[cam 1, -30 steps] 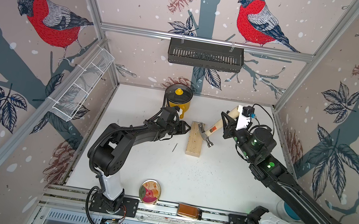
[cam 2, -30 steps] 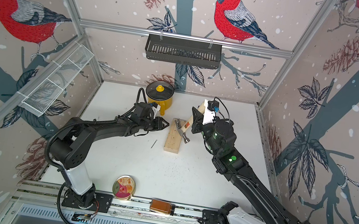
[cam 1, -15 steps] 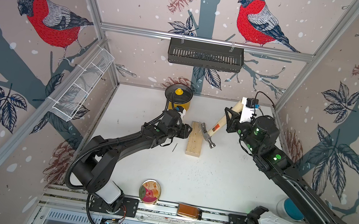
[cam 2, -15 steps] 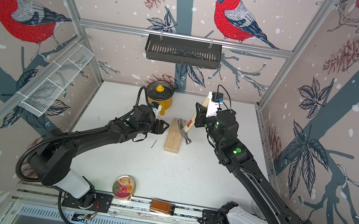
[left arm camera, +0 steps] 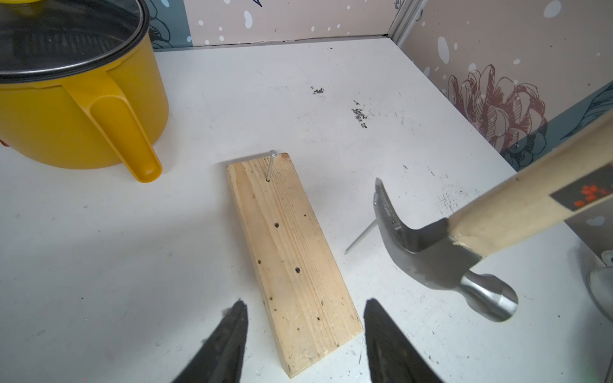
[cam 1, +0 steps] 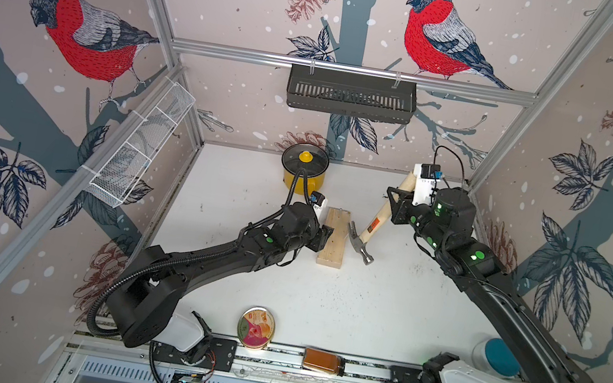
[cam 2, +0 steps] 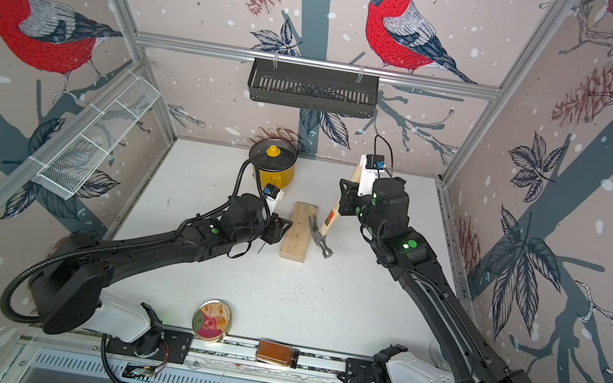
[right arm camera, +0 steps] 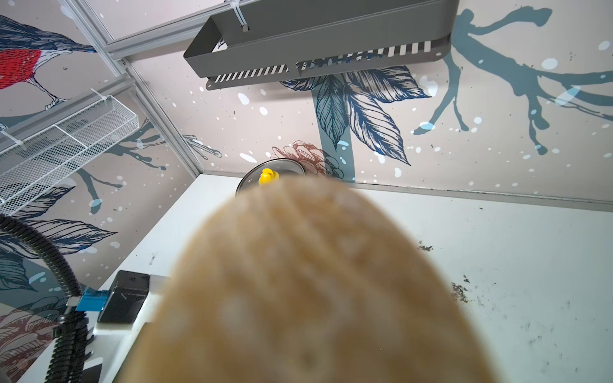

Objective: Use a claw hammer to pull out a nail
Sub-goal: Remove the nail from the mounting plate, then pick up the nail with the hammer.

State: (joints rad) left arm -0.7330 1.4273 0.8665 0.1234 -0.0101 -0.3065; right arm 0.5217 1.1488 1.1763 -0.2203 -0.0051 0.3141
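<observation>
Setting: white worktop [cam 1: 362, 303], scuffed and speckled, enclosed by panels printed with red-breasted birds, pine cones and leaves.

1. claw hammer [cam 1: 371, 228]: grey steel head, curved forked claw, pale wooden handle with orange-and-black label. It is held aslant with the head lowest, just beside the block's right long edge. The claw is turned towards the block and the striking face towards the front. Whether the head touches the worktop cannot be told. The handle's butt [right arm camera: 298, 282] fills the right wrist view, blurred.
2. right gripper [cam 1: 400, 202]: clamped on the upper part of the hammer handle.
3. left gripper [left arm camera: 306, 301]: jaws apart, nothing held. Its dark fingers [left arm camera: 229, 341] flank the block's near end.
4. pale pine block [left arm camera: 288, 258]: oblong, lying flat, pitted with old holes. One bright steel nail [left arm camera: 271, 164] stands near its far end, most of its shank exposed.
5. second nail [left arm camera: 360, 238]: thin, slanting beside the claw. Whether it lies loose or is caught in the claw cannot be told.
6. yellow pot [cam 1: 303, 169]: glass lid with yellow knob, at the back of the worktop behind the block.
7. round tin with pink-and-orange lid [cam 1: 256, 327] and amber jar [cam 1: 322, 362] lying on its side, both at the front rail. White tub with teal lid [cam 1: 498, 355], front right.
8. black slotted shelf [cam 1: 350, 94] on the back rail; white wire-mesh basket [cam 1: 139, 147] on the left wall.
</observation>
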